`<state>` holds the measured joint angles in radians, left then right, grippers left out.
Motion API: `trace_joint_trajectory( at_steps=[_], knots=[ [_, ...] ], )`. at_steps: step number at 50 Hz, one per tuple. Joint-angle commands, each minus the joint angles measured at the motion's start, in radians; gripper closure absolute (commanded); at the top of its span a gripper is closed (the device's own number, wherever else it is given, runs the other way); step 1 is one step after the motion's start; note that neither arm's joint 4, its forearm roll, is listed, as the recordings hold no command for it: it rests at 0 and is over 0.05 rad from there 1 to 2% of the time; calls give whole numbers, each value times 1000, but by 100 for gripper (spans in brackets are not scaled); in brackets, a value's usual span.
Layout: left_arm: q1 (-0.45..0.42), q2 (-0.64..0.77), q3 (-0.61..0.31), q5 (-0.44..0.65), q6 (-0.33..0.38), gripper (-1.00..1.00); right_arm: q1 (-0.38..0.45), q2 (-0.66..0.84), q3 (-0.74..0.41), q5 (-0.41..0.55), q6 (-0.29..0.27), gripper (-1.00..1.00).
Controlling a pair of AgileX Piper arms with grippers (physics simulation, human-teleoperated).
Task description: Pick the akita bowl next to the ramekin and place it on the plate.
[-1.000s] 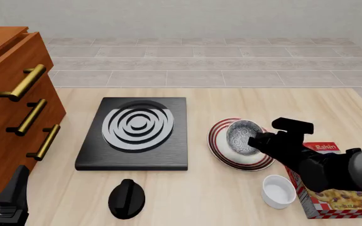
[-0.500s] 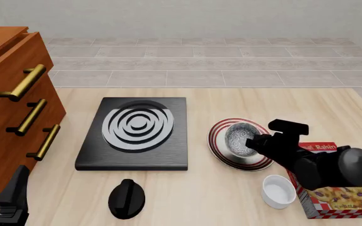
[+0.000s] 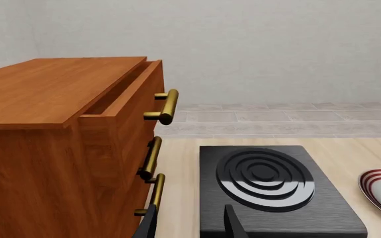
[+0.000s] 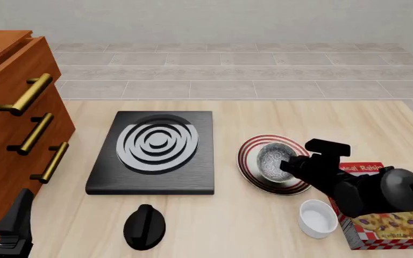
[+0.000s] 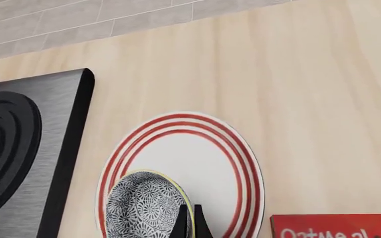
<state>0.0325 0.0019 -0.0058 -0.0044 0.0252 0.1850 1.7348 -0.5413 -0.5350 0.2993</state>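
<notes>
Bowl (image 4: 274,160) set on the plate (image 4: 248,159)
My right fingers (image 4: 287,164) pinch the bowl's 3 o'clock rim, narrow, so it lands on the plate; stove (image 4: 155,152) sits close at 9, box (image 4: 378,226) and ramekin (image 4: 317,217) at 5, open desk (image 4: 321,115) at 12; left fingers (image 3: 189,225) idle, apart

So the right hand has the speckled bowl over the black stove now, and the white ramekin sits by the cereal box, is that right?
Not quite. The right hand has the speckled bowl over the red-ringed plate, not the black stove; the front view and right wrist view both show that. The white ramekin does sit by the cereal box.
</notes>
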Motion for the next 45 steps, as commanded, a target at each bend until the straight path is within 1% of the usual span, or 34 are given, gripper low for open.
trace_joint_trajectory(
  at_steps=[1, 14, 24, 25, 45],
  knots=[
    [0, 0, 0, 0, 0, -100, -8, 10, -6, -8, -1, 100],
    [0, 0, 0, 0, 0, -100, -14, 3, -18, 8, -15, 100],
    [0, 0, 0, 0, 0, -100, -5, -3, -19, 9, -12, 100],
    [0, 0, 0, 0, 0, -100, -5, -5, -18, 9, -12, -100],
    [0, 0, 0, 0, 0, -100, -6, -15, -15, 12, -13, -100]
  ],
)
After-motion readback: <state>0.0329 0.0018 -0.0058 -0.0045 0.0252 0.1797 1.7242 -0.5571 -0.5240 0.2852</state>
